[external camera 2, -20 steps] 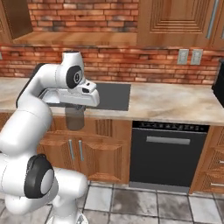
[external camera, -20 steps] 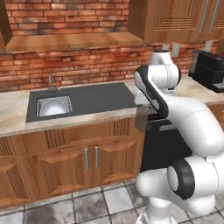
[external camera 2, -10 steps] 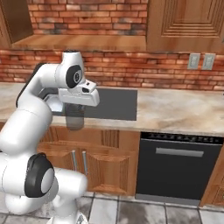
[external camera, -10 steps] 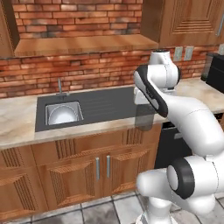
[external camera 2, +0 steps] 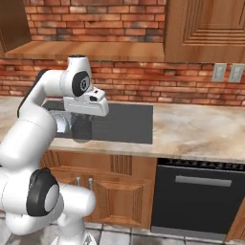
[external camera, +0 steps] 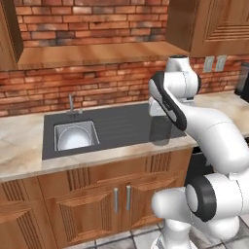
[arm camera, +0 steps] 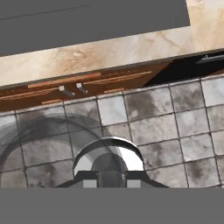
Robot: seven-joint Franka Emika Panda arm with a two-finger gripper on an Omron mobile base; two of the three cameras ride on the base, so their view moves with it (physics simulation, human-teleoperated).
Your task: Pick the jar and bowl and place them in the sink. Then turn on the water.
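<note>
Gripper (arm camera: 108, 180) clamped on jar (external camera 2: 82, 127), hanging past counter front edge (external camera: 121, 155); bowl (external camera: 73, 137) sits in sink (external camera: 59, 128).

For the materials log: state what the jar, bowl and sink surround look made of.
Jar: likely glass or clear plastic; translucent grey, the counter shows through it.
Bowl: possibly glazed ceramic; pale, glossy highlight.
Sink surround: matte dark grey, maybe composite or coated metal; flat, no reflections.

Sink (external camera: 92, 137) basin largely taken up by bowl (external camera: 72, 138), faucet (external camera: 71, 103) standing at far rim, dark surround (external camera: 126, 127) right of basin flat and unobstructed, wooden shelf (external camera: 97, 53) overhanging far side
</note>
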